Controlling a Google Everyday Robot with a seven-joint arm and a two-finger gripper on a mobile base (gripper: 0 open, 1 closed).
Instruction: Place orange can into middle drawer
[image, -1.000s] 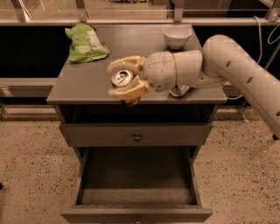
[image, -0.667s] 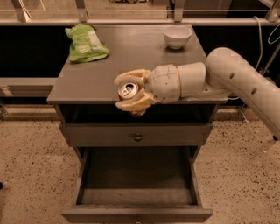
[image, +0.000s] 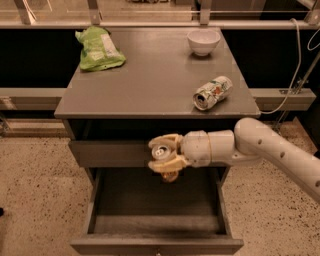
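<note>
- Currently, in the camera view, the carrying step is judged to be in hand. The orange can (image: 161, 151) is gripped by the claw (image: 156, 155), one cream finger above it and one below, and its silver top is turned toward the camera.
- The claw is seen in front of the upper drawer (image: 107, 152), below the front edge of the table (image: 150, 80) and above the rear part of the middle drawer (image: 125, 244), which is pulled open.
- The can is thus held off every surface, over the open box but not yet down inside it. The placing is judged not yet done.
- On the table are seen a green bag (image: 97, 49) at the back left, a white bowl (image: 203, 41) at the back right, and a dented white-green-red can (image: 212, 92) lying on its side near the front right. None of these is touched by the arm.
- For the next move, a lowering of the claw into the drawer is called for, clear of the upper drawer's front and of the side walls. The can is to be brought close to the drawer floor before the fingers are parted.
- As the can appears tilted in the grip, a roll on release may be expected, so a low, gentle release is advised.
</note>
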